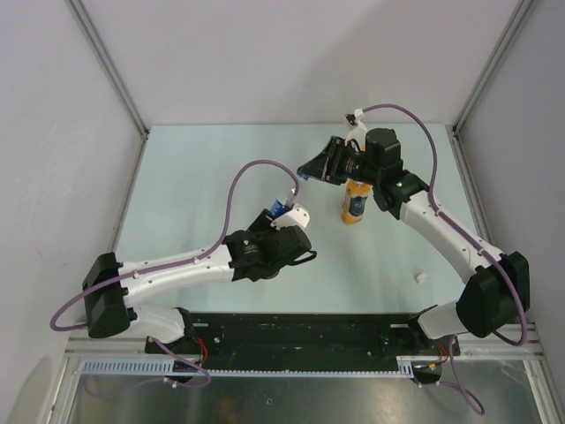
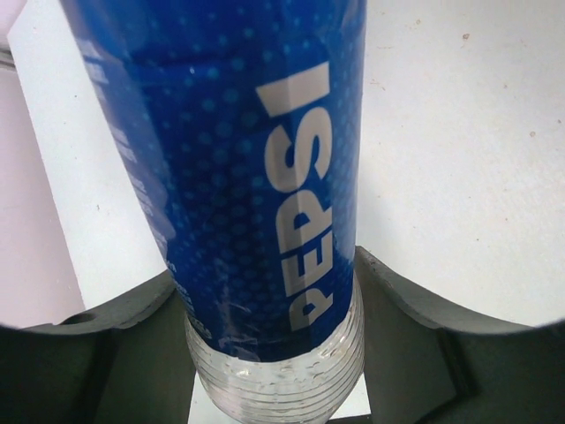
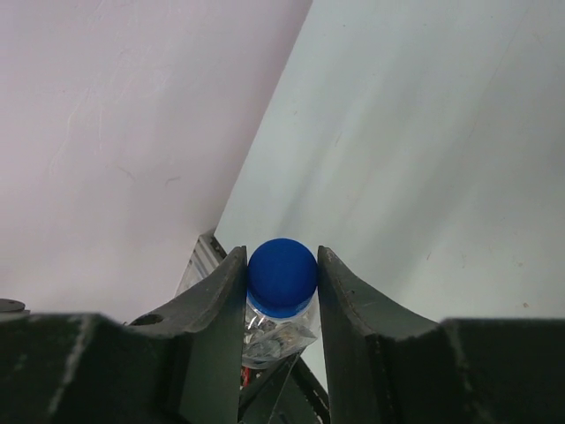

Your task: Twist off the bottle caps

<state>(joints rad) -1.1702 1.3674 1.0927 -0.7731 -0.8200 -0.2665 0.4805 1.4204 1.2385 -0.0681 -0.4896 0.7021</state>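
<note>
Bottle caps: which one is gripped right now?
The blue cap on the Pepsi bottle, pinched by the right gripper; the white cap lies loose on the table.

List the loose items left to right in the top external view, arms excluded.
Short orange bottle → white cap. The blue cap is left out: it sits at the Pepsi bottle's end, between the fingers of the right hand, so it is not loose.

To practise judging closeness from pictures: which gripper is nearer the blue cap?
Right. The right gripper is shut on the blue cap, one jaw on each side. The left gripper clamps the Pepsi bottle lower down, around its labelled body, away from the cap.
</note>
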